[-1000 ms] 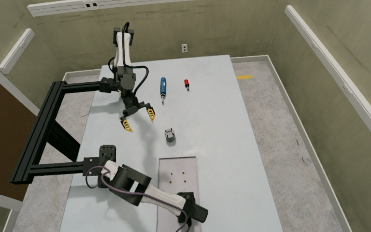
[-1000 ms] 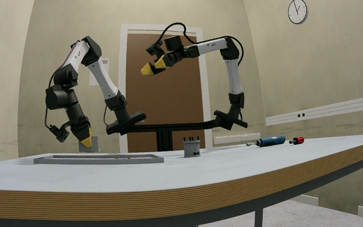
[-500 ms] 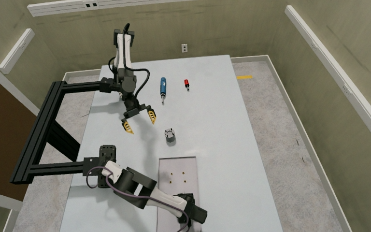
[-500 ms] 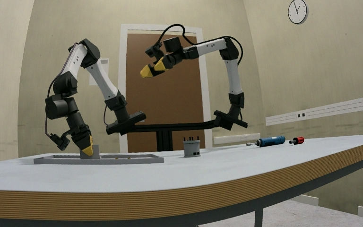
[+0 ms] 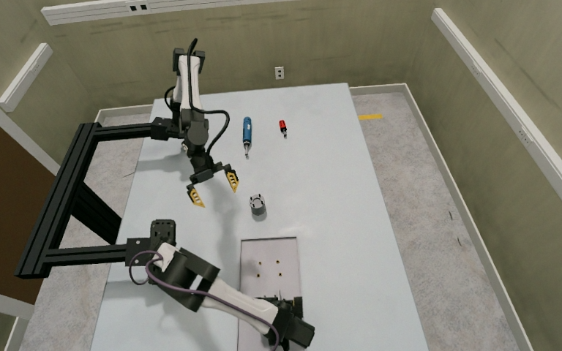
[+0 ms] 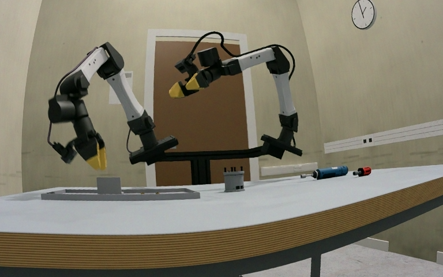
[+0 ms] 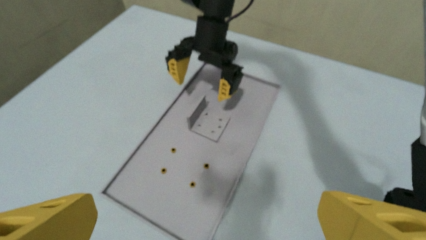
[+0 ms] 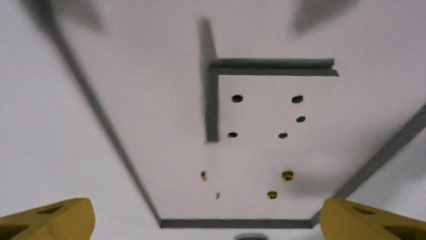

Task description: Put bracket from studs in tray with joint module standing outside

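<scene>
The grey bracket (image 6: 109,186) (image 7: 213,125) (image 8: 260,115) stands inside the tray (image 5: 268,248) (image 6: 158,197) (image 7: 145,192) (image 8: 235,223), its holed plate low over the tray floor and a wall upright. It is off the brass studs (image 5: 277,262) (image 7: 206,166) (image 8: 287,176), beside them. My right gripper (image 6: 101,167) (image 7: 199,91) (image 8: 208,208) is open and empty above the bracket; the top view mostly hides it. The joint module (image 5: 257,205) (image 6: 234,181) stands upright on the table outside the tray. My left gripper (image 5: 219,198) (image 6: 181,89) (image 7: 207,202) is open and empty, high above the table.
A blue screwdriver (image 5: 246,130) (image 6: 331,172) and a small red tool (image 5: 282,126) (image 6: 364,171) lie on the table beyond the joint module, on the side away from the tray. The black frame (image 5: 114,256) (image 6: 201,156) carries both arms along one table side.
</scene>
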Controlling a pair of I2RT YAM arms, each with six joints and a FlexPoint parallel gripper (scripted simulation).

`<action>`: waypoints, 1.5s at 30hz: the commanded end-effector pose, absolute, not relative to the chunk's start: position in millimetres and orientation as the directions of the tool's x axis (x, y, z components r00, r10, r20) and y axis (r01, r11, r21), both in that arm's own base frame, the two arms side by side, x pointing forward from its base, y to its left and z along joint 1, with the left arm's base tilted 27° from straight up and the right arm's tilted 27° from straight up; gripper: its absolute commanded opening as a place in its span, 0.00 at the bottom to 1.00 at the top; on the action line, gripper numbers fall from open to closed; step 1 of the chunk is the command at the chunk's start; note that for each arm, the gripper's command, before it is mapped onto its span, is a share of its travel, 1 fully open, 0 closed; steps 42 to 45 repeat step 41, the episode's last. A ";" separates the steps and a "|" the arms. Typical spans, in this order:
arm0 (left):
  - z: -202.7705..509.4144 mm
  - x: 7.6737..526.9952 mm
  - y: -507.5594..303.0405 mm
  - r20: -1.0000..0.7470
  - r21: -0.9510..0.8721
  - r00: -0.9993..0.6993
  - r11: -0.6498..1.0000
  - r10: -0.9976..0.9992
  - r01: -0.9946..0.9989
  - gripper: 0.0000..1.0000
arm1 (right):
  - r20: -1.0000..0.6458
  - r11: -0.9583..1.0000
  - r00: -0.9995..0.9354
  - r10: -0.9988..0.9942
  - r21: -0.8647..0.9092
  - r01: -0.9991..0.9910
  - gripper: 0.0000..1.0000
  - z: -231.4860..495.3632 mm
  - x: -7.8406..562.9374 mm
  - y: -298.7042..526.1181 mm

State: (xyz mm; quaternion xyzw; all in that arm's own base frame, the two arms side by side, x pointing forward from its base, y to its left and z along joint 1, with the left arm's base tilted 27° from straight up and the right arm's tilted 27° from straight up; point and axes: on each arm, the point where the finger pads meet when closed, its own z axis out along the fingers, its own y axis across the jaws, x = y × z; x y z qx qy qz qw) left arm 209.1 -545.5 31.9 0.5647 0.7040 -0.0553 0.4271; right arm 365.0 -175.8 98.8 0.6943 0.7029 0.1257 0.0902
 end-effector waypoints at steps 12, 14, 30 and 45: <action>19.3 223.4 -555.4 -0.674 0.403 0.006 0.360 0.739 0.841 1.00 | 0.030 0.030 -0.042 0.999 0.334 0.942 0.97 150.4 357.0 -173.5; 17.5 224.7 -555.7 -0.673 0.404 0.006 0.361 0.739 0.841 1.00 | 0.030 0.030 -0.042 0.999 0.334 0.942 0.97 150.4 357.0 -173.5; 10.0 228.5 -555.0 -0.667 0.405 0.001 0.362 0.745 0.840 1.00 | 0.030 0.029 -0.041 0.999 0.334 0.942 0.97 150.6 357.1 -173.5; 9.9 228.5 -554.9 -0.667 0.405 0.001 0.362 0.745 0.840 1.00 | 0.030 0.029 -0.041 0.999 0.334 0.942 0.97 150.6 357.2 -173.6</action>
